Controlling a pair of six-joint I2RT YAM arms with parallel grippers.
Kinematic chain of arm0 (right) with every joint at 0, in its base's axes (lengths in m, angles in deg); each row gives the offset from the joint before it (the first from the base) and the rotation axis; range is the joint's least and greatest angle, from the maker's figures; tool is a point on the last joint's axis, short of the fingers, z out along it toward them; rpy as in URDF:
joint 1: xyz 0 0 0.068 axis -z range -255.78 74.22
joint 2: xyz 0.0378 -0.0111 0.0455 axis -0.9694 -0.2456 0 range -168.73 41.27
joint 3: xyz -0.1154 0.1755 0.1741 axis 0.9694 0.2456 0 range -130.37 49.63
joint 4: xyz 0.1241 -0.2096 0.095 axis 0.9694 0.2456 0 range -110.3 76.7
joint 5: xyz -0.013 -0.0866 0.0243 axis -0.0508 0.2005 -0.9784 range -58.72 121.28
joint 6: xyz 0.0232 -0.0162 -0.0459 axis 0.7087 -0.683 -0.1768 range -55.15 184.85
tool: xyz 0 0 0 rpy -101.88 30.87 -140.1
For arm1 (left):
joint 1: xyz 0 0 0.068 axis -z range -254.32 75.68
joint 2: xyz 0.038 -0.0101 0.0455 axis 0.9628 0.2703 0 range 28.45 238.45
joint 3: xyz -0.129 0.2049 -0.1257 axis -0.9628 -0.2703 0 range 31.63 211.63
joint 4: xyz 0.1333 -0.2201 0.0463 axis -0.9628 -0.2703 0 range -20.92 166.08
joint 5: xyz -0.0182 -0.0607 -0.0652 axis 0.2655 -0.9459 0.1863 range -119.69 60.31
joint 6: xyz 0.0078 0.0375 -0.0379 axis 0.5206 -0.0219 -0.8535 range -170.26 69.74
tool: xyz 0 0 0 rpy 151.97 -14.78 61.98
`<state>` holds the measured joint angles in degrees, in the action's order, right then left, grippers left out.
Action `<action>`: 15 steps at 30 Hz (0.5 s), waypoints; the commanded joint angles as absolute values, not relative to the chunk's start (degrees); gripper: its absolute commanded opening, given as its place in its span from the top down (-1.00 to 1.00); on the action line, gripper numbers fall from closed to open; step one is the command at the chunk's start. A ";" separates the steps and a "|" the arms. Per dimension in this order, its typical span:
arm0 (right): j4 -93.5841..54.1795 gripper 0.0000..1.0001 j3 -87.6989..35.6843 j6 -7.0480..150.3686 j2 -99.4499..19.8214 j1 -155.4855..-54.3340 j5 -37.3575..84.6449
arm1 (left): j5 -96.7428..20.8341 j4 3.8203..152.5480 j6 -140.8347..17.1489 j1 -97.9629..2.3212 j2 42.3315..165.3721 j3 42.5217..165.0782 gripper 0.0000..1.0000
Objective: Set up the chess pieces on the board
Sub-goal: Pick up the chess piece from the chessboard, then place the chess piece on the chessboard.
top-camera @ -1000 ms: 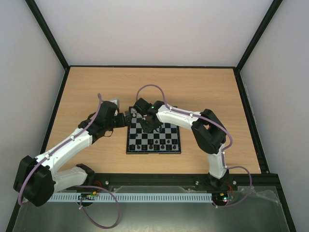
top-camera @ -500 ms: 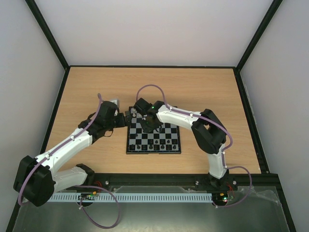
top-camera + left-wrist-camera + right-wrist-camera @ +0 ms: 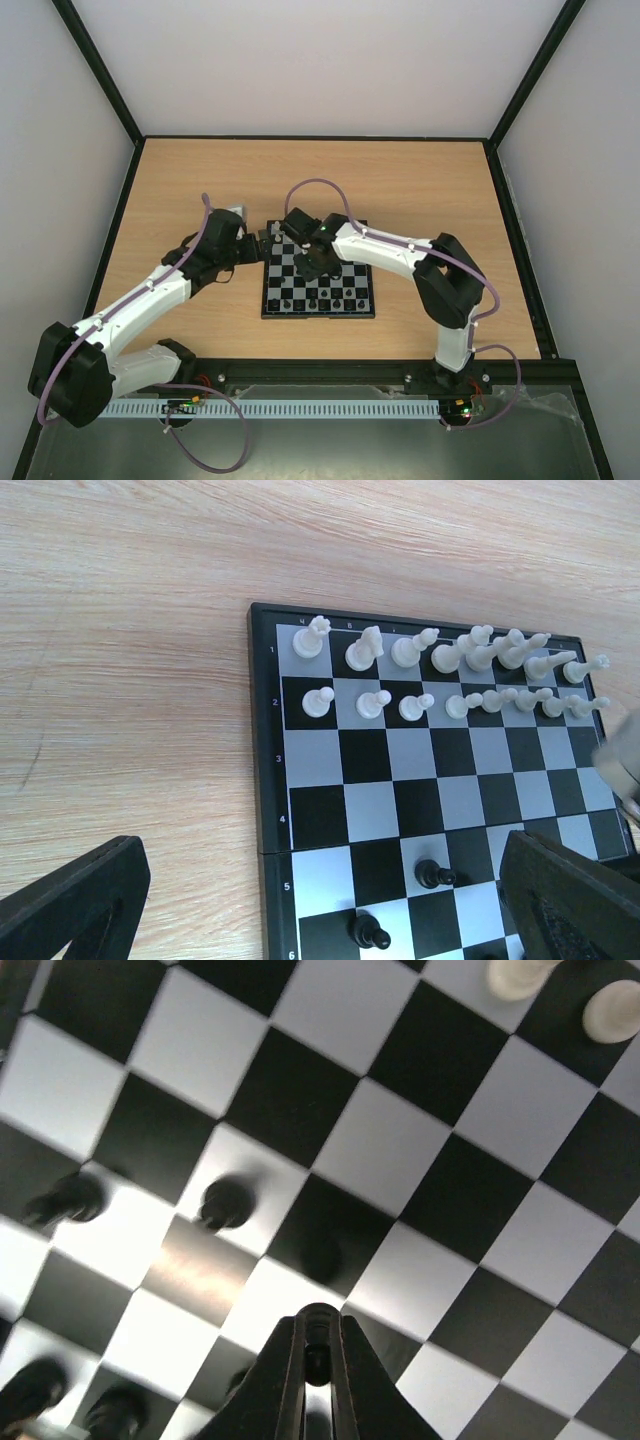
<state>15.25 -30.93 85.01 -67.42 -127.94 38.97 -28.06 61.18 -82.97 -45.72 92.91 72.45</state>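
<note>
White pieces [image 3: 440, 670] fill two rows at the far edge of the board [image 3: 265, 780], black pieces [image 3: 432, 873] look only partly placed, the right tool [image 3: 318, 264] pinches what looks like a black pawn [image 3: 318, 1358] above mid-board, and the left tool [image 3: 260, 240] gapes wide beside the board.

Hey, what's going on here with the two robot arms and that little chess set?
Two robot arms are setting up a small black-and-pale chequered chessboard on a wooden table. The cream-white pieces stand in two rows at one end. The right gripper is shut on a tiny glossy black piece above the board, close to other black pieces standing on nearby squares. The left gripper hangs open at the board's edge, holding nothing.
</note>
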 commanded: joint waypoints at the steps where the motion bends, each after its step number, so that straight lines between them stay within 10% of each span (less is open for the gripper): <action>1: 19.46 0.97 -29.39 85.59 -62.86 -131.27 38.12 | -27.24 60.26 -82.96 -46.02 92.17 72.81 -0.99; 15: 17.83 0.97 -29.64 86.53 -65.22 -135.27 36.41 | -27.36 59.79 -83.56 -46.04 90.53 71.89 -0.99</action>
